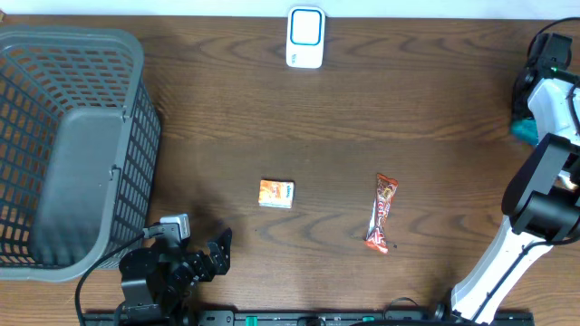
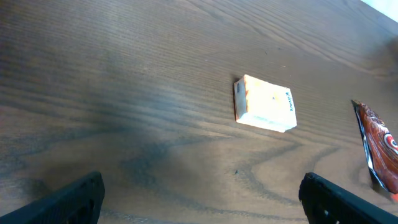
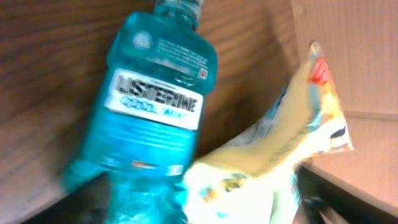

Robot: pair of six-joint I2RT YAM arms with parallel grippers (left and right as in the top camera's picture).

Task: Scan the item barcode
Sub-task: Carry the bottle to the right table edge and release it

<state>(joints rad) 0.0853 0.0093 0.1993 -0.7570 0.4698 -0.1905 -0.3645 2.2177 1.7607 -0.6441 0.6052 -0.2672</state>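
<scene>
- Reckoned the job barely begun; spotted no item anywhere near the scanner (image 1: 304,37), parked alone at the far edge of the bench (image 1: 408,100)
- Found the small orange-and-white box (image 1: 276,193) lying flat mid-bench, with the red snack bar (image 1: 382,214) near it toward the right; both well apart from the scanner, touched by neither arm
- Saw the left end effector (image 2: 202,199) wide open and empty, low by the front edge, aimed at the box; so figured a pick, a carry to the scanner and the actual barcode pass all yet to do
- Caught the right end effector (image 3: 205,198) way off at the right end, over a blue mouthwash bottle (image 3: 149,106) and a yellow packet (image 3: 273,162); made out dark fingers (image 3: 323,202) at both sides of that view, seemingly spread, but couldn't tell loose from pinching the packet; way too blurry
- Couldn't find a barcode on anything; couldn't read the packet's print either; lost part of the snack bar off the left wrist view's edge, and part of the grey basket (image 1: 72,145) off the overhead's left edge; got only a teal sliver of the bottle from above
</scene>
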